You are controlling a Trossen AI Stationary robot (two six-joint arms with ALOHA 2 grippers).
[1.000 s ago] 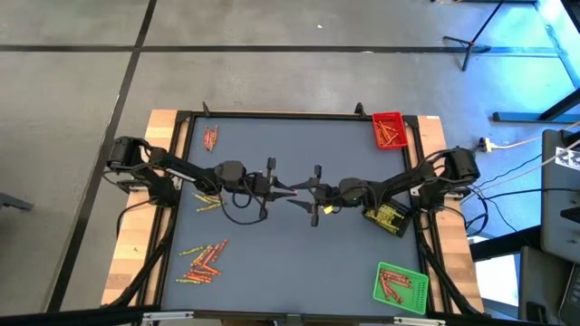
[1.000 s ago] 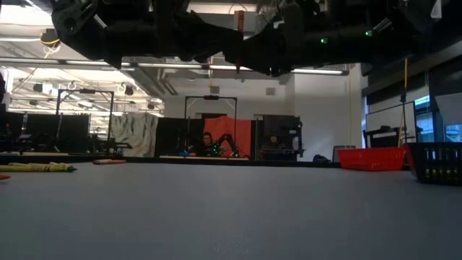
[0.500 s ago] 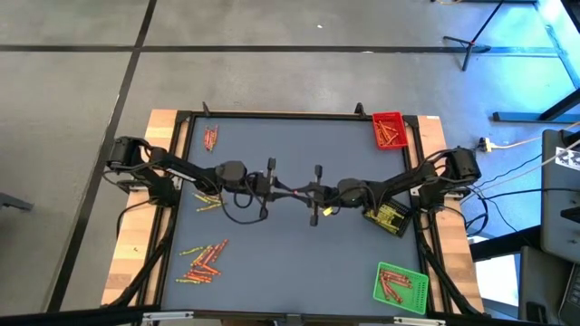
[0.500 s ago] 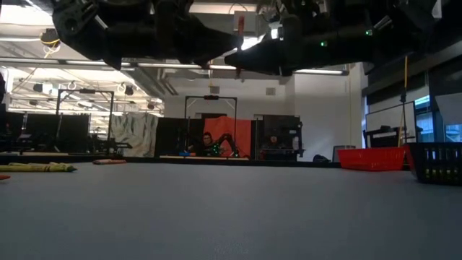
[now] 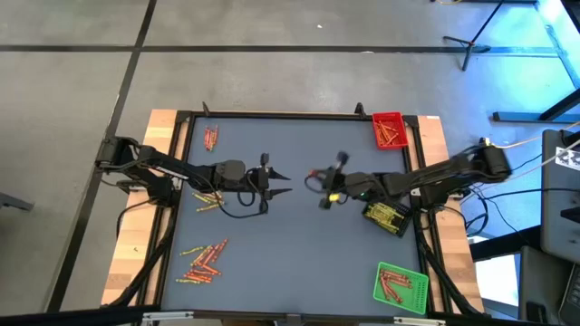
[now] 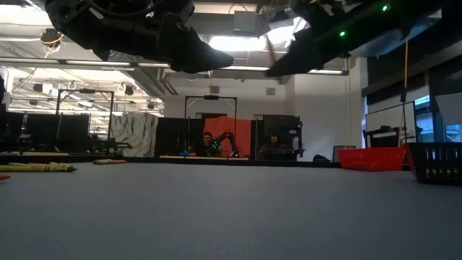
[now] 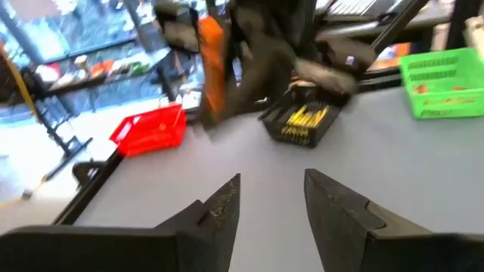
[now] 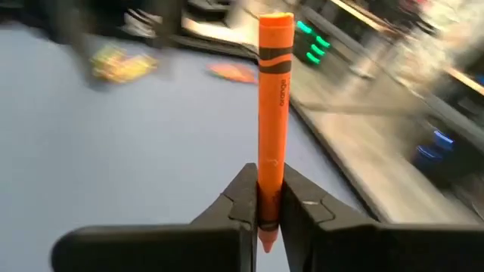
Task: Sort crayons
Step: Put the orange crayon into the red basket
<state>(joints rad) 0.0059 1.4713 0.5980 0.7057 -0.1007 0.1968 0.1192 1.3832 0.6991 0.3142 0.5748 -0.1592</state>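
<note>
Grey-blue table (image 5: 290, 244), frame centre: right gripper (image 8: 266, 198) clenched on one orange crayon (image 8: 274, 98), stick upright, pinched near its lower tip between both fingers (image 8: 243, 198). Left gripper (image 7: 271, 198) released, empty. Advice: keep the pinch firm and carry it level toward a tray, probably the red tray, upper right.

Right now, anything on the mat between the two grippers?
Nothing. In the high view the blue mat between the open left gripper and the right gripper, shut on an orange crayon, is bare.
</note>
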